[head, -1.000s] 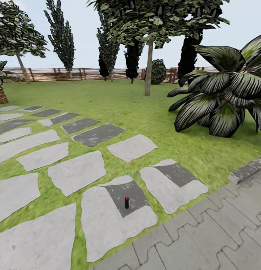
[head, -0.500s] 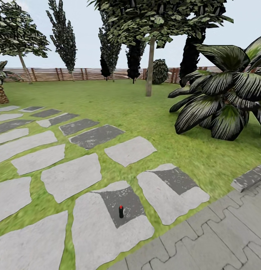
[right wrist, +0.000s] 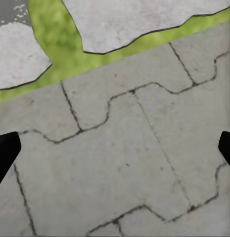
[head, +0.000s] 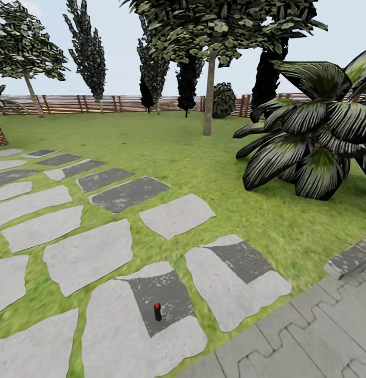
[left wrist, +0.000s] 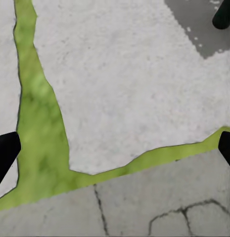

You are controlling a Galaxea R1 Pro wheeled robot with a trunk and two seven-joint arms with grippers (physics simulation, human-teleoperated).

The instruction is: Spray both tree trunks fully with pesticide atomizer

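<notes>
On a two-tone slab of the floor (head: 114, 336), low in the head view, stands the pesticide atomizer (head: 157, 311): upright, red top up, on the dark grey patch w/ grass strips around the slab. Left wrist view shows a dark rounded shape at one corner, prob. the atomizer (left wrist: 223, 14), but too cropped to be sure. Left gripper (left wrist: 115, 148) hangs over light stone and a grass seam, fingers spread wide, nothing btwn them. Right gripper (right wrist: 115, 148) sits over the interlocking pavers (right wrist: 124, 163), fingers likewise released and empty.

Two trees beyond the lawn: near one's tree trunk (head: 208, 93) straight ahead, second tree (head: 25, 47) far left by the fence (head: 98, 104). Both well apart from the bottle. No other pesticide visible anywhere.

Step in hand, as I judge: approach, pick not yet begun.

Risks:
- Bottle is tiny and narrow; a finger brushing it on descent could tip it and send it rolling toward the grass seam.
- Base rolling closer may clip it, since it sits low and near.
- Palm plant (head: 314, 142) crowds the right side of the route to the near trunk.
</notes>
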